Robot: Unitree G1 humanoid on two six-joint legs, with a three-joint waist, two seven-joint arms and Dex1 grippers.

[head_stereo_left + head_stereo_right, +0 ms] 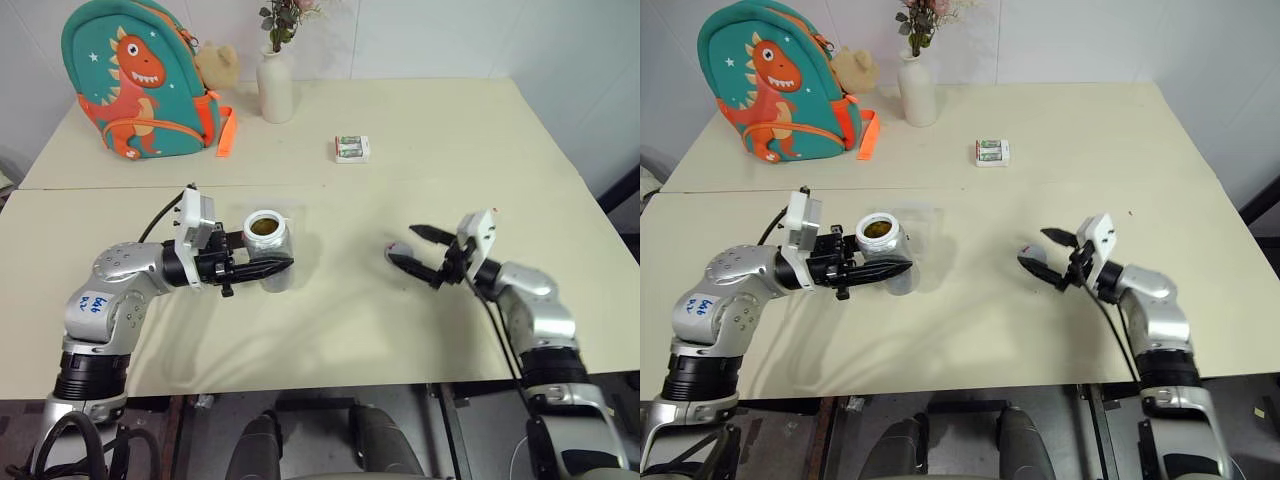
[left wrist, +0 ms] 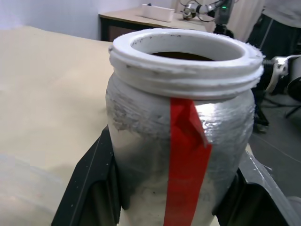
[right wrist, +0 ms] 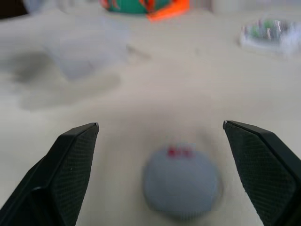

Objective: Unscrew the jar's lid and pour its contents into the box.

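My left gripper is shut on the jar, holding it upright a little above the table left of centre. The jar is clear with a red strip down its side, and its white threaded mouth is uncovered. Brownish contents show inside. At centre right the grey lid lies on the table. My right gripper is moving open above the lid, its fingers apart from it. The transparent box sits on the table just beyond the jar.
A teal dinosaur backpack with a plush toy stands at the back left. Beside it is a white vase with flowers. A small white-green packet lies at the back centre. A seam joins two tables.
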